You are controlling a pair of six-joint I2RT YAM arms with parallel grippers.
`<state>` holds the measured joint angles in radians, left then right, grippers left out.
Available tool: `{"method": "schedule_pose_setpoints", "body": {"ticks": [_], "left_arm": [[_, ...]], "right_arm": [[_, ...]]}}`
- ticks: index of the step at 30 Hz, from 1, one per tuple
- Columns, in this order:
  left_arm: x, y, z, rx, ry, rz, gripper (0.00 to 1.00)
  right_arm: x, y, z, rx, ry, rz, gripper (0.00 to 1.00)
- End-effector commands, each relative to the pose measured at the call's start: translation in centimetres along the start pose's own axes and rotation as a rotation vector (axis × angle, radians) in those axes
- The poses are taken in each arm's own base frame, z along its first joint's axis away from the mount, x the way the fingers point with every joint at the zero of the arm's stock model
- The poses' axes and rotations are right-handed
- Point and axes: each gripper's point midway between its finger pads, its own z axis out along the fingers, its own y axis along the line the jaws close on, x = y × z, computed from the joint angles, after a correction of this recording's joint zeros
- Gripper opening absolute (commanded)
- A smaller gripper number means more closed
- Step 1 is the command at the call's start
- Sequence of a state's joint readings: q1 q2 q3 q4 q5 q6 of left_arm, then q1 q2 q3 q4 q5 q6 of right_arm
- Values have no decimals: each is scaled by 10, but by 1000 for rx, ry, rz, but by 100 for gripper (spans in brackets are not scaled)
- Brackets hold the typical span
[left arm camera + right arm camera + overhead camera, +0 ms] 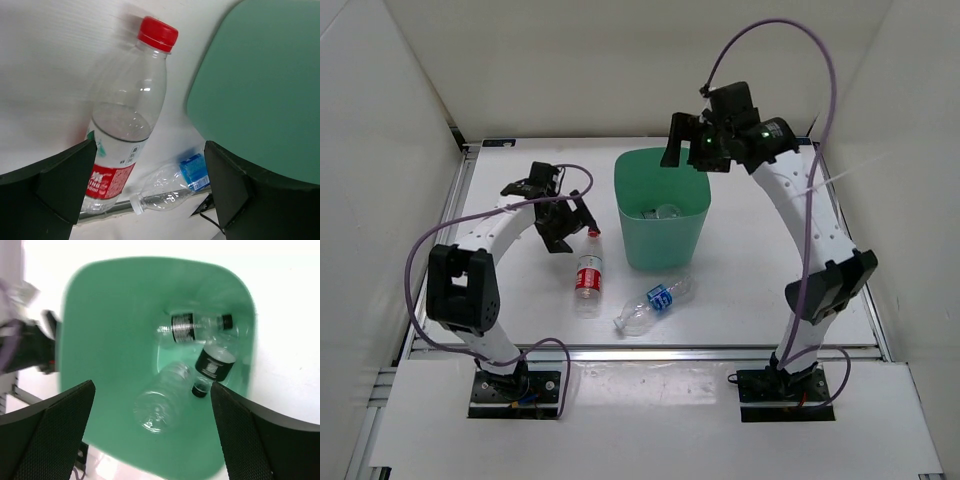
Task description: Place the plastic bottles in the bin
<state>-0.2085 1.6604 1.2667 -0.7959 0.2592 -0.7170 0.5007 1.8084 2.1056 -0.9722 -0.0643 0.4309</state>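
White counter (750, 260) boxed in by pale walls (620, 60), with two robot arms bolted at its near edge. Nearest the bases, a blue-labelled bottle (655, 303) lies on its side. Just beside it, to the left, a red-capped bottle (588, 275) also lies flat, cap pointing away. The left end effector (570, 228) hovers near that cap, fingers spread wide and holding nothing. Farther back stands the green bin (632, 205), upright. Inside it rest three bottles: a dark-labelled bottle (192, 326), a black-capped bottle (212, 367) and an unlabelled bottle (160, 400). The right end effector (690, 152) hangs above the bin's far rim, fingers wide apart and empty. By my judgement the task is a little over halfway: three bottles are binned and two on the counter are left to collect.
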Motion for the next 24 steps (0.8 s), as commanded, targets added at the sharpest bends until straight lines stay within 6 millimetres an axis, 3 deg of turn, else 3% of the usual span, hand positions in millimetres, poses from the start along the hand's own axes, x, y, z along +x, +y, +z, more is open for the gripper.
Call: {"method": "schedule_pose_setpoints", "body": {"ticks": [1, 5, 11, 15, 16, 17, 20, 21, 23, 24], "left_arm": [[12, -17, 14, 48, 47, 81, 100], [33, -11, 40, 24, 144, 137, 98], [62, 0, 74, -38, 251, 184, 90], [51, -1, 71, -68, 214, 192, 66], [45, -6, 64, -64, 186, 199, 58], [38, -7, 52, -92, 147, 196, 40], [0, -37, 9, -78, -9, 172, 37], [-23, -54, -28, -61, -117, 166, 37], [-48, -74, -72, -33, -244, 126, 37], [-66, -104, -116, 62, -355, 140, 37]], "right_arm": [[-50, 14, -78, -43, -238, -40, 100], [-61, 10, -118, -47, -318, -31, 100], [-63, -15, -139, 8, -343, -3, 100], [-66, -30, -148, 33, -357, 22, 100], [-64, -34, -145, 36, -346, 31, 100], [-63, -34, -147, 36, -346, 31, 100], [-61, -42, -147, 45, -342, 43, 100], [-62, -44, -148, 45, -343, 47, 100], [-57, -46, -146, 50, -329, 51, 100], [-55, -46, -143, 44, -317, 52, 100]]}}
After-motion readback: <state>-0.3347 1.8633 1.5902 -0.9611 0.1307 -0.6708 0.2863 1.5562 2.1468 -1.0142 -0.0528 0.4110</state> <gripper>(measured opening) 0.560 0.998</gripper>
